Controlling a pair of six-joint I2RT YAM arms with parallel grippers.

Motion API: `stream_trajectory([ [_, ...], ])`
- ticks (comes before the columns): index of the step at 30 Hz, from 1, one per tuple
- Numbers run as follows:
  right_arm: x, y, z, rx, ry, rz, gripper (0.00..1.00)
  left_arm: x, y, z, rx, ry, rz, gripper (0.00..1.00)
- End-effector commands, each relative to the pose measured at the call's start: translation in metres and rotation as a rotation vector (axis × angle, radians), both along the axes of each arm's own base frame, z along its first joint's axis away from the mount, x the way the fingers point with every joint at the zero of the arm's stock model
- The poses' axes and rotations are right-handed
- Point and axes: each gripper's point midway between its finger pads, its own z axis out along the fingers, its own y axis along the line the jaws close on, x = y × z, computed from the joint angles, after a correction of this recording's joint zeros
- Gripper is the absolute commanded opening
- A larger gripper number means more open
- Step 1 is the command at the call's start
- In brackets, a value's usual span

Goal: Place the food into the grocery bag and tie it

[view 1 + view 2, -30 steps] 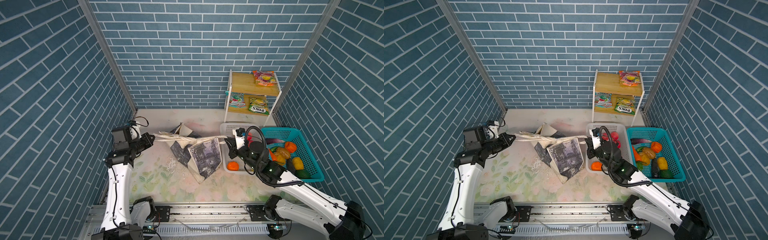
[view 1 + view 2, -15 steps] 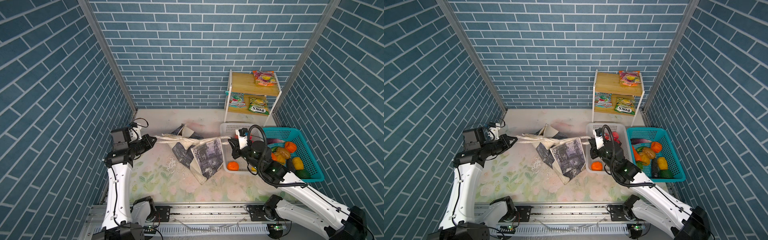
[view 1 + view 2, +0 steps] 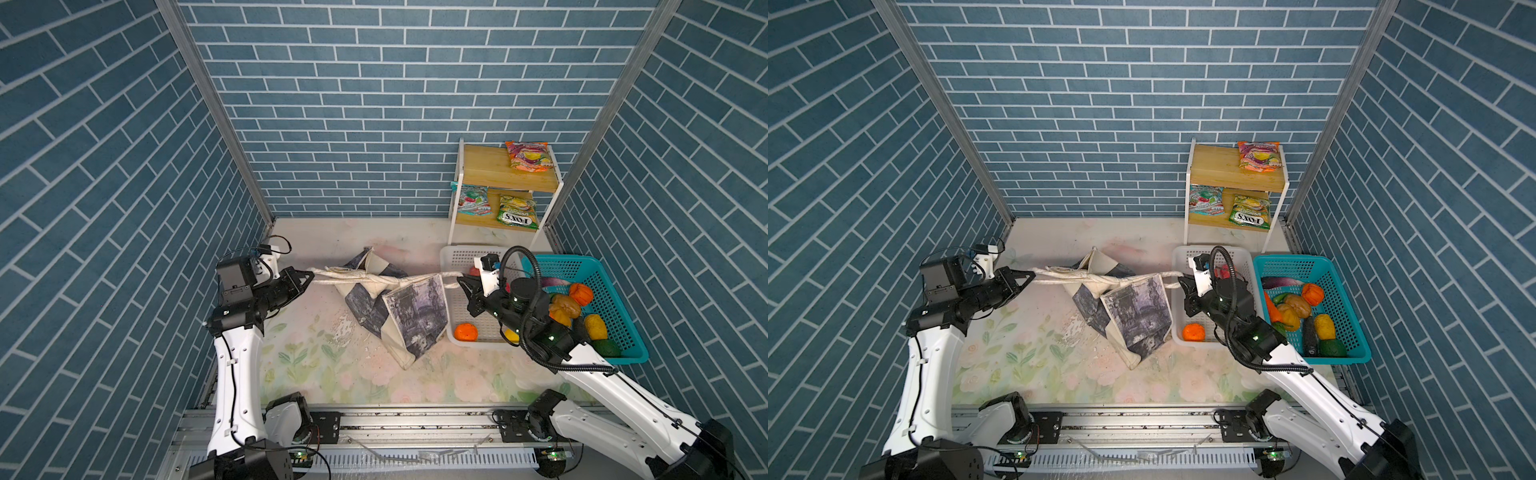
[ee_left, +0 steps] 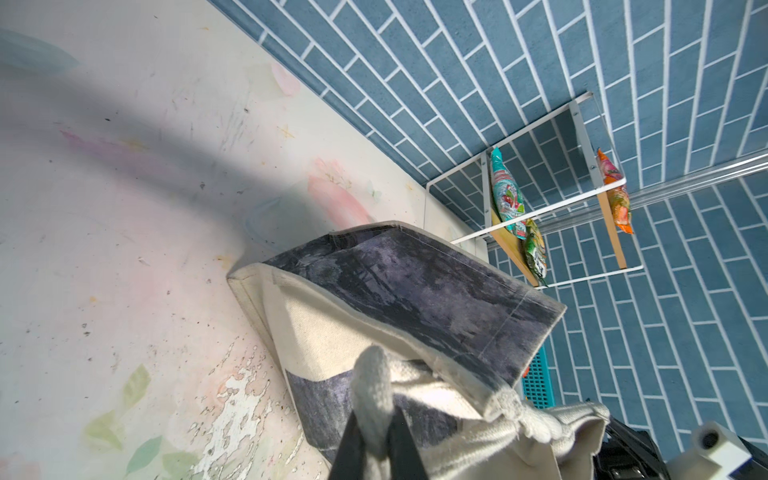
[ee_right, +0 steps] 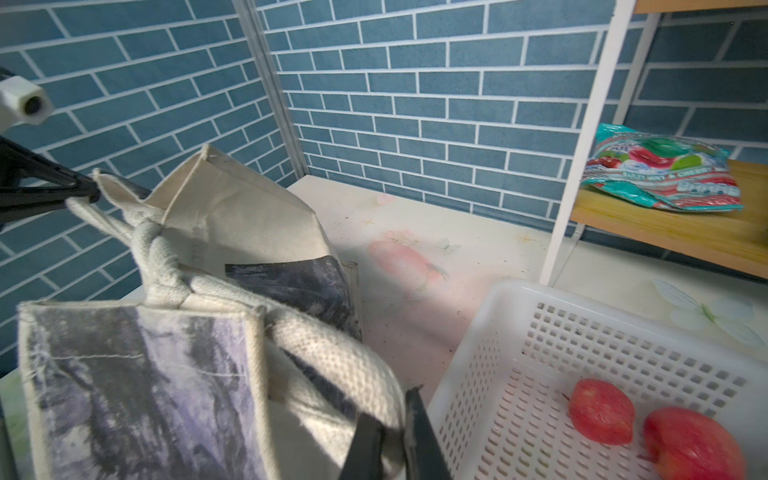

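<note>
Bright, sharp; wrist-view edges distorted

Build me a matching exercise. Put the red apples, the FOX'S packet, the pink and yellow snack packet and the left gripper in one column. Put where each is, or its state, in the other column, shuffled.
Column one
1. red apples
2. FOX'S packet
3. pink and yellow snack packet
4. left gripper

Column two
A. lying on the top shelf board
B. jaws shut on a cream strap of the grocery bag
C. inside the white basket
D. lying on the lower shelf board

Pairs: 1-C, 2-D, 3-A, 4-B
</note>
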Motion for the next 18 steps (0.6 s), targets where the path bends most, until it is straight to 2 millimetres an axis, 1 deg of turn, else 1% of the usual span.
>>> stream_trajectory([
  [1, 0.026, -0.025, 0.007, -0.049, -0.031, -0.095, 0.00, 0.024, 0.053, 0.029, 0.145, -0.170, 0.215, 0.00],
  [3, 0.020, -0.003, 0.005, -0.035, 0.002, 0.018, 0.00, 0.019, 0.033, 0.039, 0.124, -0.214, 0.149, 0.01],
  [6, 0.016, 0.016, 0.003, -0.027, 0.016, 0.089, 0.00, 0.012, 0.004, 0.056, 0.087, -0.284, 0.060, 0.05],
  [9, 0.015, 0.026, 0.005, -0.012, 0.014, 0.120, 0.00, 0.008, -0.016, 0.065, 0.032, -0.317, 0.002, 0.09],
  [11, 0.016, 0.030, 0.004, -0.004, 0.019, 0.131, 0.00, 0.008, -0.025, 0.064, -0.001, -0.316, -0.025, 0.11],
  [13, 0.017, 0.033, 0.003, -0.002, 0.024, 0.138, 0.03, 0.009, -0.031, 0.061, -0.019, -0.310, -0.044, 0.14],
  [16, 0.020, 0.036, 0.002, -0.004, 0.027, 0.147, 0.09, 0.010, -0.036, 0.056, -0.039, -0.307, -0.057, 0.22],
  [18, 0.021, 0.039, 0.002, -0.007, 0.031, 0.156, 0.15, 0.011, -0.039, 0.056, -0.052, -0.311, -0.066, 0.24],
])
